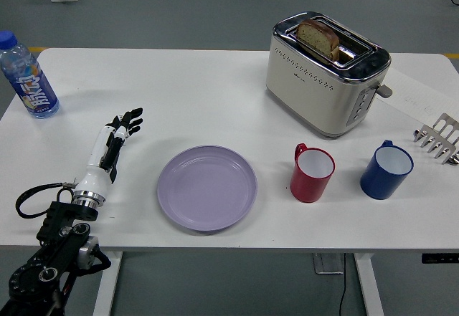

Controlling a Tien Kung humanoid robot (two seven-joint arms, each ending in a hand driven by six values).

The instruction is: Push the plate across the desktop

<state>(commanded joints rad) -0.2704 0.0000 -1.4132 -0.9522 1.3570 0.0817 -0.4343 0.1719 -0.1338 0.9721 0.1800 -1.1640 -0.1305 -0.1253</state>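
A lilac plate (207, 187) lies flat on the white table (201, 94), near the front edge and a little left of centre. My left hand (120, 131) is over the table to the plate's left, clear of it by a wide gap. Its fingers are stretched out and hold nothing. My right arm is out of view.
A red mug (312, 173) stands just right of the plate, a blue mug (386, 170) beyond it. A toaster (326, 72) with a bread slice stands at the back right. A water bottle (27, 77) stands at the far left. A metal rack (439, 138) sits at the right edge.
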